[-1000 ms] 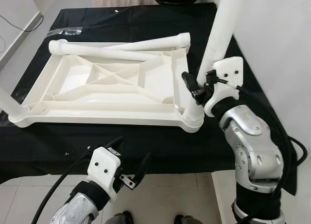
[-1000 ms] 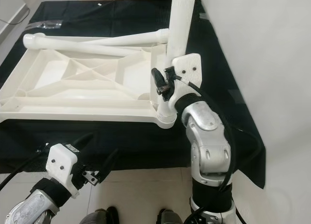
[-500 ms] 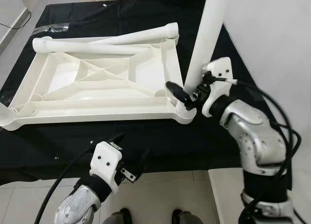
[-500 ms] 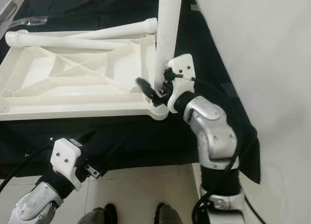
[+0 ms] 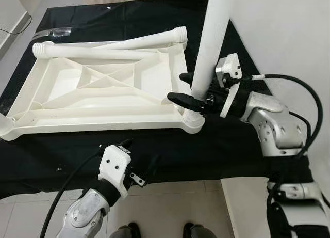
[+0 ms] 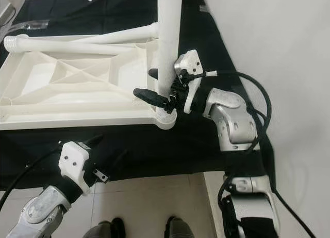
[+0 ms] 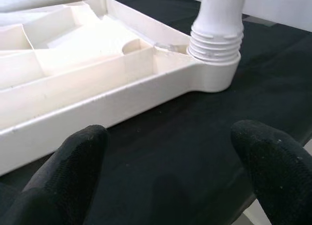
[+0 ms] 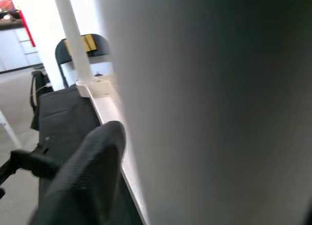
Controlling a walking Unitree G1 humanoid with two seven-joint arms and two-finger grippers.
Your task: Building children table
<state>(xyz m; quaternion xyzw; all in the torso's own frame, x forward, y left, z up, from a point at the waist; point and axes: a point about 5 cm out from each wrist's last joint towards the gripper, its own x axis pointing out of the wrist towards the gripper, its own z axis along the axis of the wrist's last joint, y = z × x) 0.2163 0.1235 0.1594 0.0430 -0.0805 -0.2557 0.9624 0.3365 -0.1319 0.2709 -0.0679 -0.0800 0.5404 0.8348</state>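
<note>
The right hand (image 5: 192, 91) has swung round over the last second: its wrist now lies nearly level and its black fingers reach in from 3 o'clock, one on each side of the upright leg (image 5: 211, 42), open around it low down, just above the threaded collar. That leg stands in the corner socket of the upturned top (image 5: 103, 93), at about 4 o'clock on the frame. The turn of the wrist looks to me like screwing the leg home, so this corner seems close to done. Two more legs (image 5: 111, 47) lie crossed along the far edge at 12 o'clock, not yet fitted. The left hand (image 5: 139, 168) hangs released over the near edge of the black-draped table (image 5: 227, 145). No brand, label or writing can be read anywhere.
</note>
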